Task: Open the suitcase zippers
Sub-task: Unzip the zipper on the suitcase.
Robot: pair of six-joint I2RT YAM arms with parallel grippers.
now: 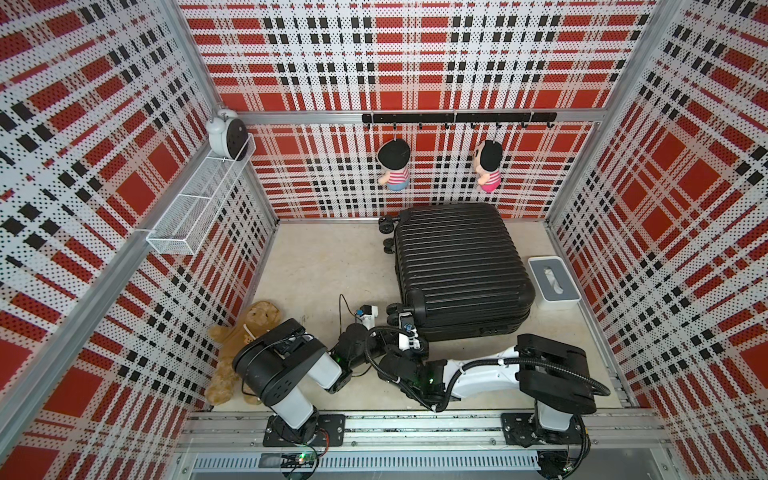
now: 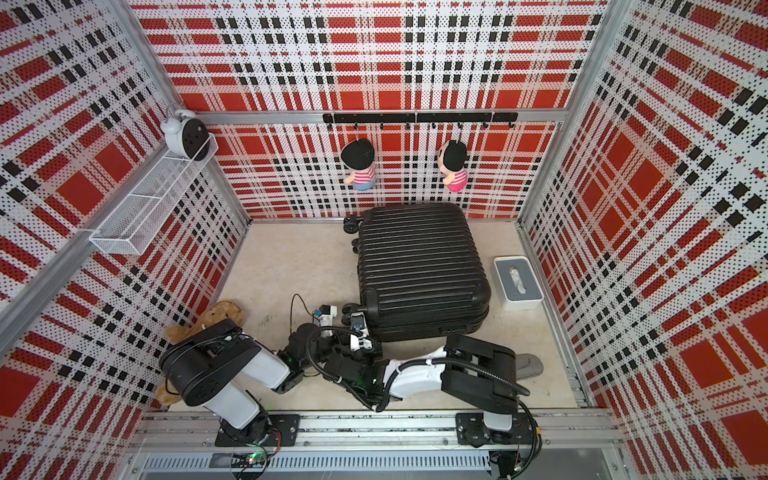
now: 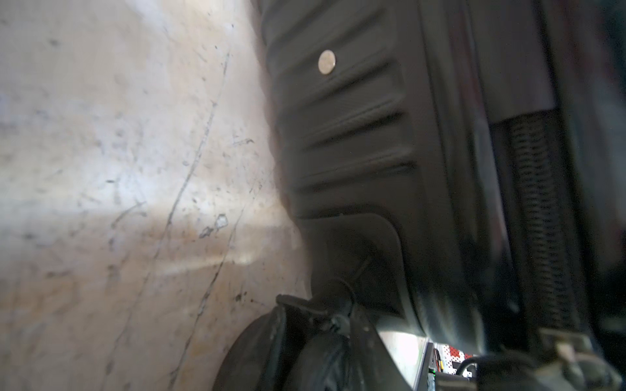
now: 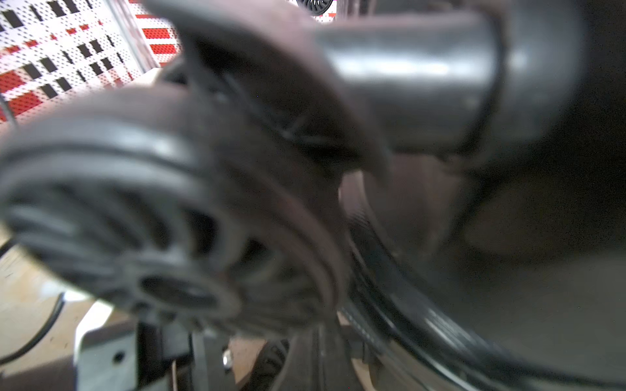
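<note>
Now the clenched right gripper (image 1: 405, 322) sits nearest the suitcase (image 1: 461, 266), at its front-left wheel (image 1: 392, 309), zippers (image 3: 538, 216) running along the table's (image 1: 316, 266) front edge; left gripper (image 1: 368, 312) state unreadable.

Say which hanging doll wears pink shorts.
The doll nearer the white box: pink below its striped top. The other doll, nearer the clock, wears blue.
</note>
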